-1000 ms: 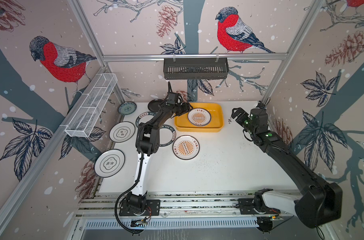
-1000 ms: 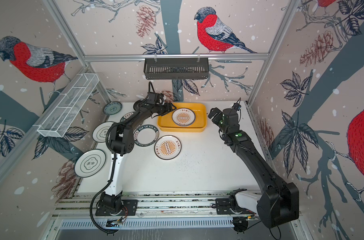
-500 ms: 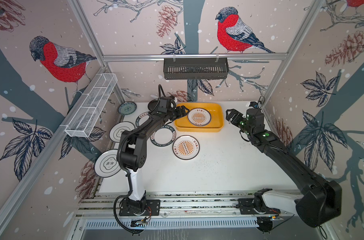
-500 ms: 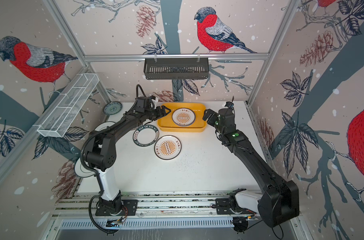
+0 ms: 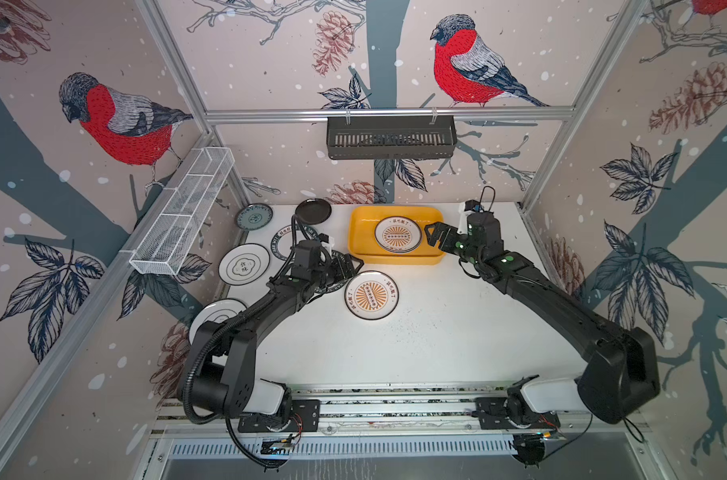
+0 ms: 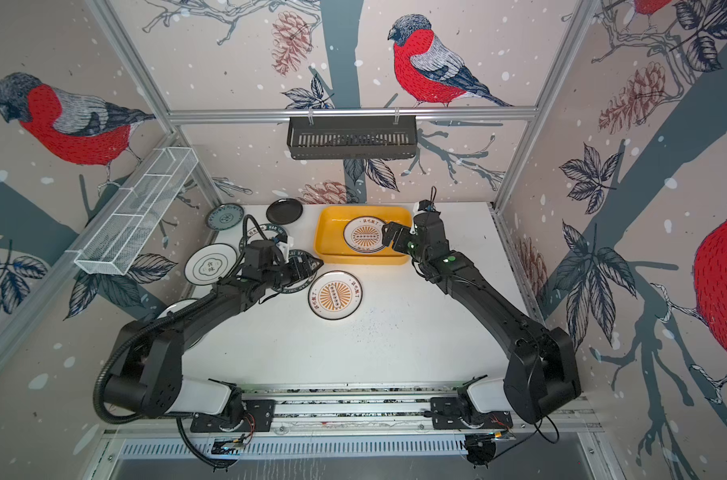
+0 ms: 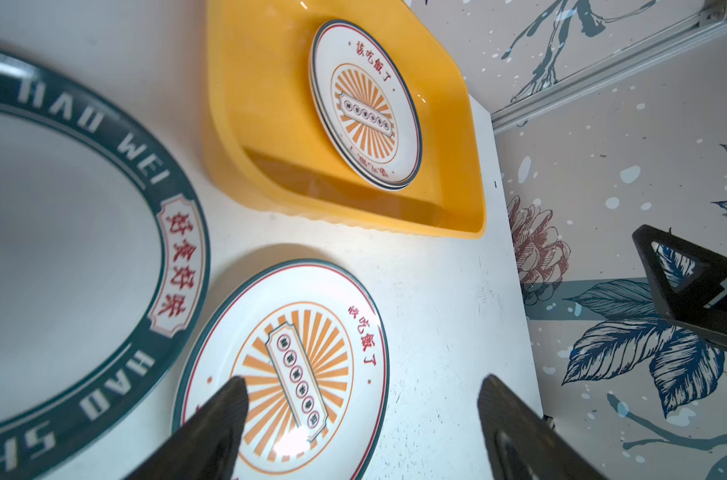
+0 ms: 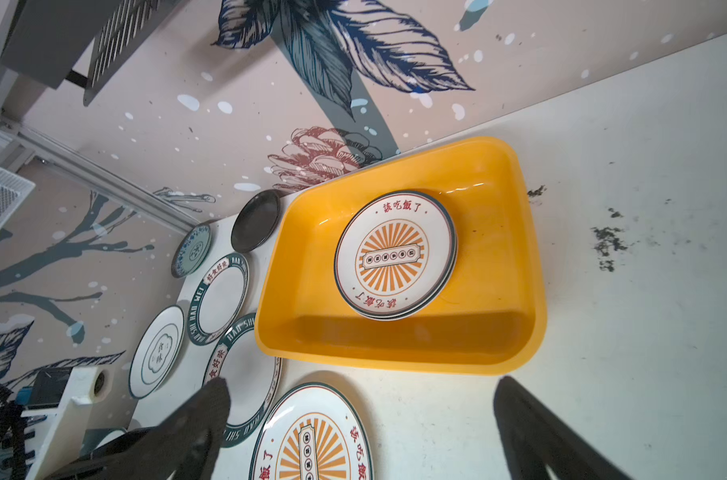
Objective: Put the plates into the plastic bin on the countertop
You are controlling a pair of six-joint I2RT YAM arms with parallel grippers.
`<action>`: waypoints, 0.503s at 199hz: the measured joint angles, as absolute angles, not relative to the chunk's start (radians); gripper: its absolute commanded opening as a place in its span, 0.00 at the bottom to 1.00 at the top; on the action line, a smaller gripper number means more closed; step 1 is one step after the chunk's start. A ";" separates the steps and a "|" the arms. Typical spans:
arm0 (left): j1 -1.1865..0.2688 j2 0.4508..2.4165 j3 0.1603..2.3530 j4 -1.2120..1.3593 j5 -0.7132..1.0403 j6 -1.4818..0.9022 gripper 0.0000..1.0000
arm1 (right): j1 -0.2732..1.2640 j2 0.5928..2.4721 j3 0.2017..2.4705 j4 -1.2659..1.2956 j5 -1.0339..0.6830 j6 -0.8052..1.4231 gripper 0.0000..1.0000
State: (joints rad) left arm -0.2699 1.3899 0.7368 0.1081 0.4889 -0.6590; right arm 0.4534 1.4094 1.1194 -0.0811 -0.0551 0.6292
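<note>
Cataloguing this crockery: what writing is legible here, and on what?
"HAO WEI", "好食好味": dark-rimmed plate.
"該吃飯了": top sunburst plate in the yellow bin.
"該吃飯了": loose sunburst plate on the countertop.
Sunburst centre banners, and black characters on the white plate: too small to read.

Reaches from near left toward the middle with the left tool (image 5: 346, 266) pointing right, jaws spread and empty. Stretches from near right to the far middle with the right tool (image 5: 434, 236) pointing left, jaws wide, holding nothing.
</note>
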 measured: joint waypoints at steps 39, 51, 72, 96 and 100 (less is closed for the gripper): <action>-0.270 1.305 0.550 0.151 0.467 -0.708 0.85 | 0.483 1.472 1.158 -0.081 -0.104 0.624 1.00; -0.270 1.296 0.514 0.155 0.468 -0.724 0.85 | 0.487 1.481 1.161 -0.082 -0.111 0.623 1.00; -0.270 1.310 0.477 0.194 0.471 -0.739 0.83 | 0.492 1.489 1.164 -0.082 -0.125 0.622 1.00; -0.270 1.369 0.468 0.244 0.484 -0.752 0.80 | 0.493 1.491 1.165 -0.083 -0.129 0.622 1.00; -0.270 1.383 0.470 0.250 0.491 -0.752 0.78 | 0.493 1.491 1.165 -0.083 -0.129 0.623 1.00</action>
State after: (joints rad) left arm -0.2699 1.3830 0.4702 0.2504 0.4908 -0.7517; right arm 0.4927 1.4906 1.1648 -0.0834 -0.1291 0.6228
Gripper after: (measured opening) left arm 0.806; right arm 0.996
